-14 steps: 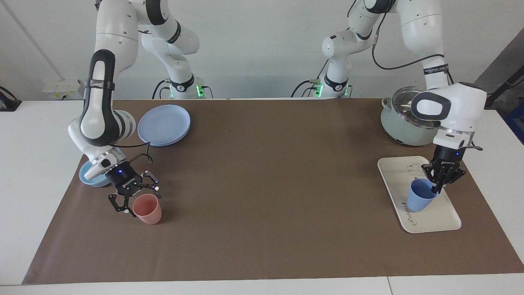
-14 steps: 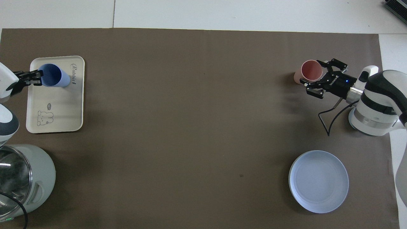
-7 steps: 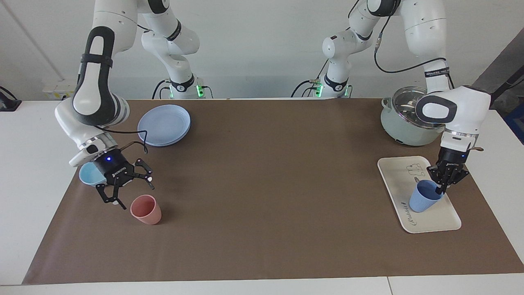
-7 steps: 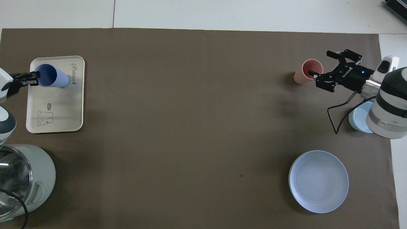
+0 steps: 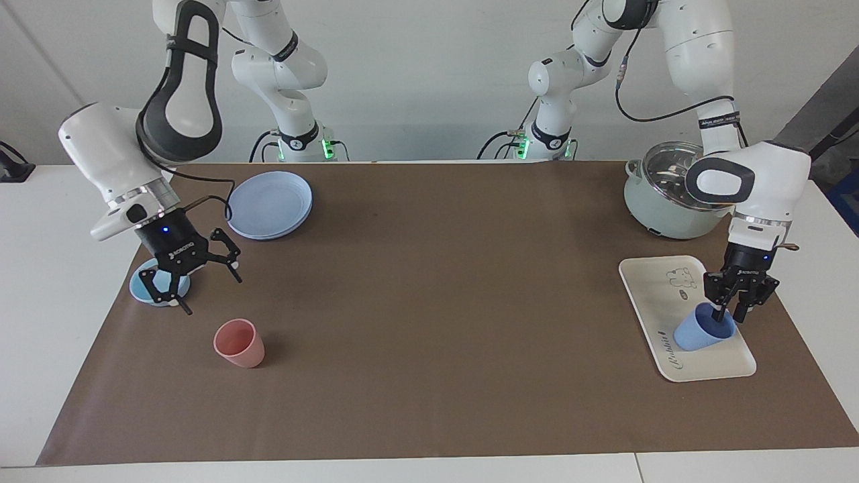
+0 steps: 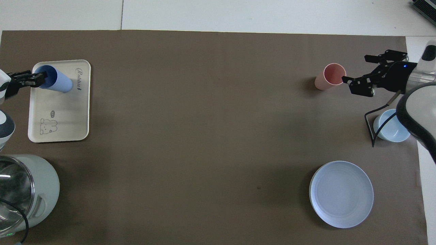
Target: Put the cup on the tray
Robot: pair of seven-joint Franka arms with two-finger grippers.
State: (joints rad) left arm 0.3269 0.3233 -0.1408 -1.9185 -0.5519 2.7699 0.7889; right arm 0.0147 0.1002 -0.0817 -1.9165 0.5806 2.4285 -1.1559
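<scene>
While the periwinkle-blue cup (image 5: 702, 333) stands on the cream-white tray (image 5: 647, 298), it leans noticeably, its mouth tipped toward the left arm's end of the bench (image 5: 429, 302). The cup occupies the part of the tray farther from the robots, beside the script lettering (image 5: 673, 355); the bear drawing (image 5: 679, 277) lies at the tray's nearer part. The left tool (image 5: 731, 314) is at the cup's rim, one finger inside the mouth and one outside, opening from the wall. The tray lies flat on the brown bench cover, near the left arm's end. A pale green pot (image 5: 661, 194) with a steel interior stands nearer to the robots than the tray. Toward the right arm's end, a pink cup (image 5: 239, 343) stands upright and alone on the cover. The right tool (image 5: 193, 290) hangs spread wide near the pink cup, clear of it. A round blue plate (image 5: 270, 204) sits nearer to the robots than the shallow light-blue bowl.
</scene>
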